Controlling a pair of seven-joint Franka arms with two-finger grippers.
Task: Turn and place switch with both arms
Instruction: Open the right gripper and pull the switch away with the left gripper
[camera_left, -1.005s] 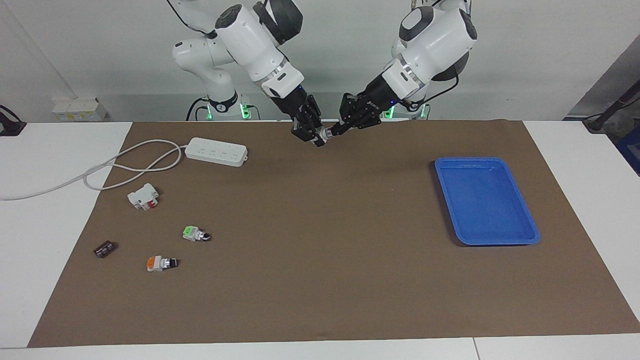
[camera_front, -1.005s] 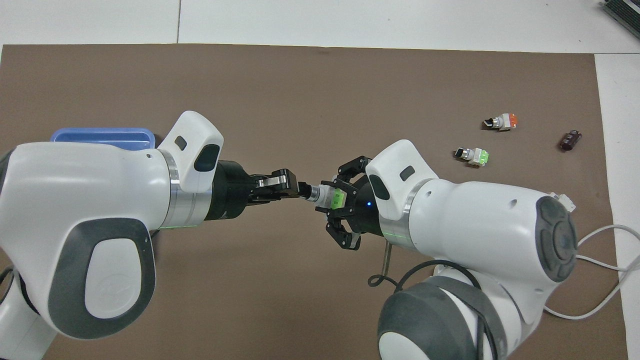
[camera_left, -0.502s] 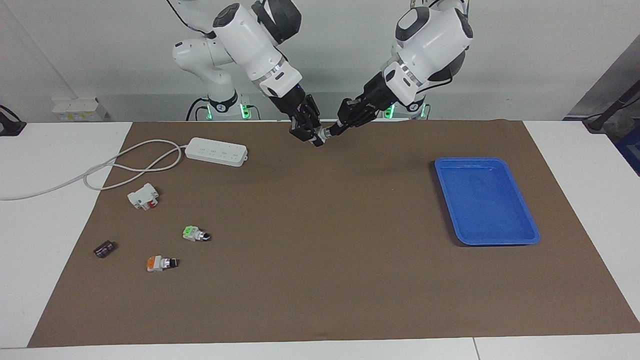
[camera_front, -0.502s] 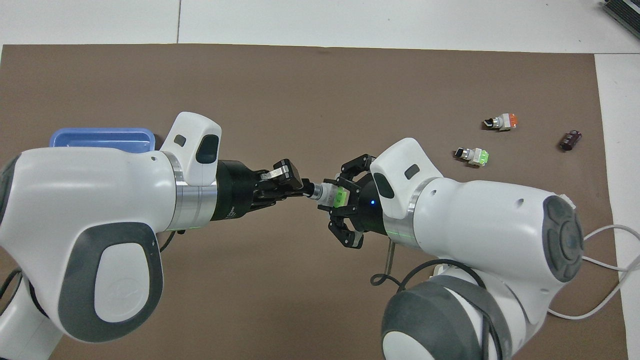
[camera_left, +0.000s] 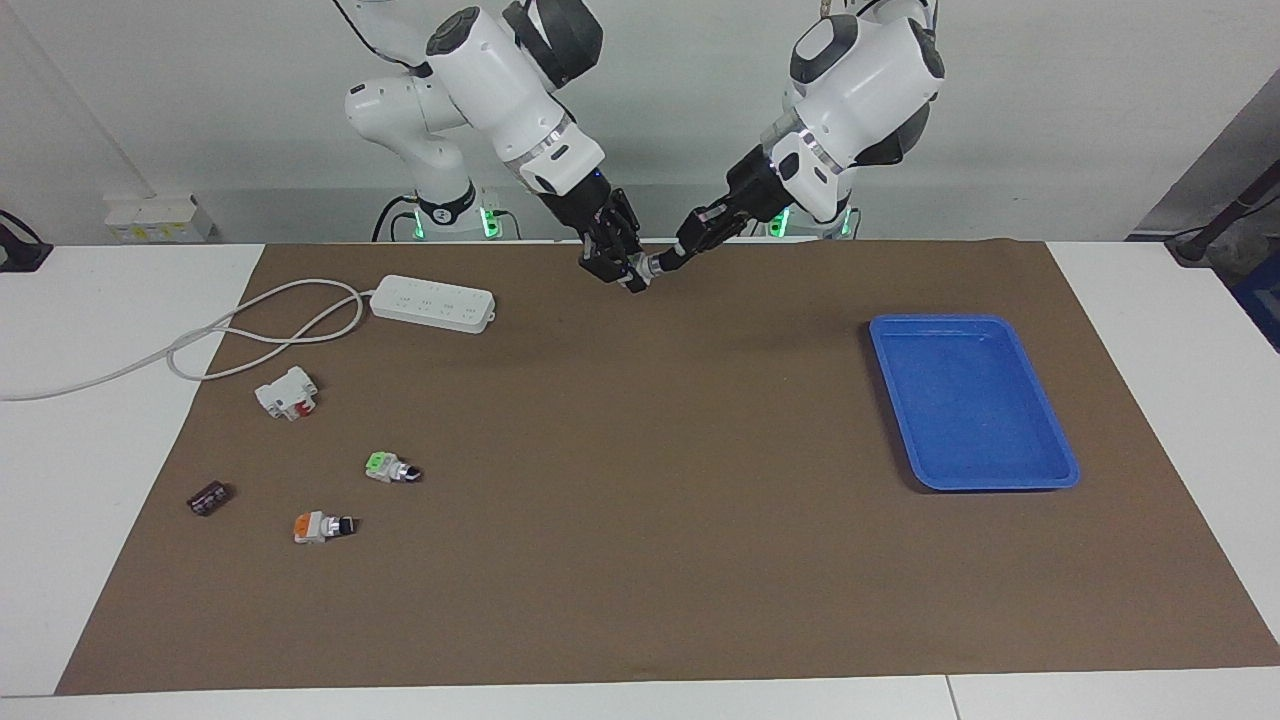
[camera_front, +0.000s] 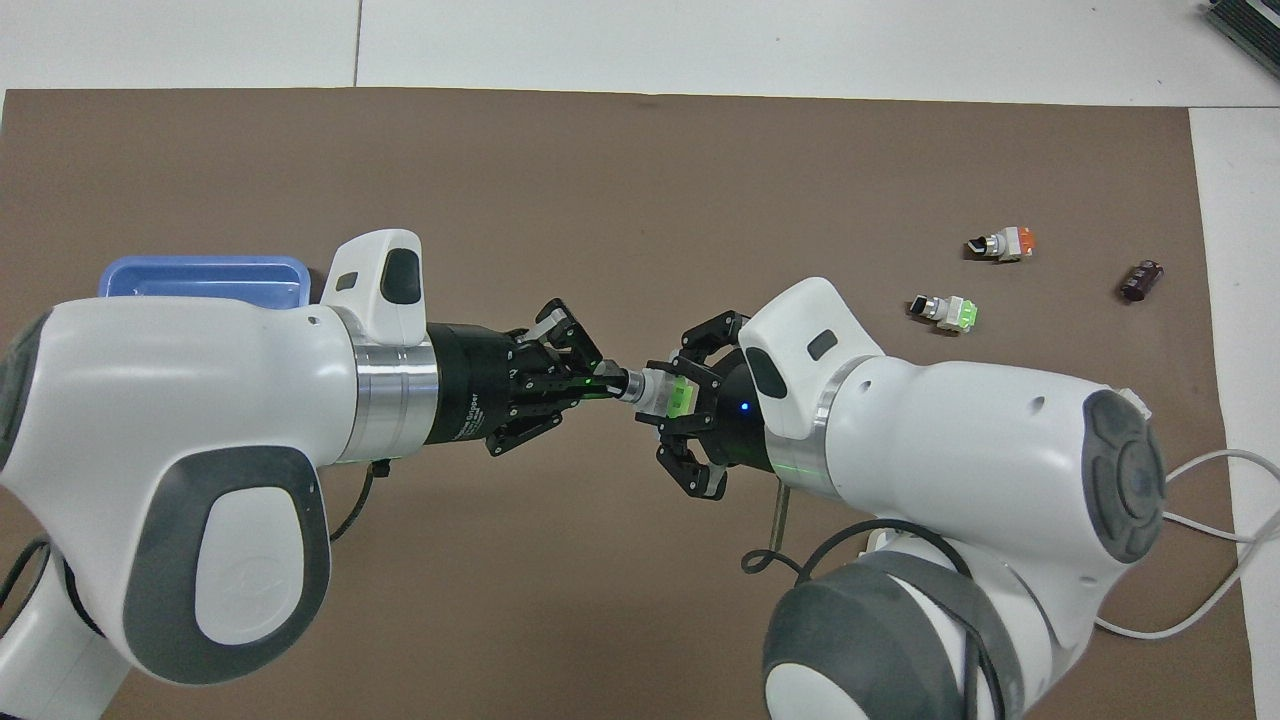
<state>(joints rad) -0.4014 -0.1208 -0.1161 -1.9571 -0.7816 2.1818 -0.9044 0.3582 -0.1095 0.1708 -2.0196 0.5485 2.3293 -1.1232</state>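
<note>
Midair, switch (camera_front: 660, 390) between both end effectors

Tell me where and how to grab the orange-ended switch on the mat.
Grip the orange-ended switch by its orange block, coming straight down from above. It lies on its side on the mat, so a grasp can likely close across the block's flat faces; the round knob end might slip.

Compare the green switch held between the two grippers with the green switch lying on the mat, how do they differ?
The held switch is up in the air; the lying switch rests on the brown mat beside the orange-ended switch. The right gripper clasps the held switch's green end and the left gripper pinches its black knob; nothing touches the lying switch. Both share a green block, silver middle and black knob.
</note>
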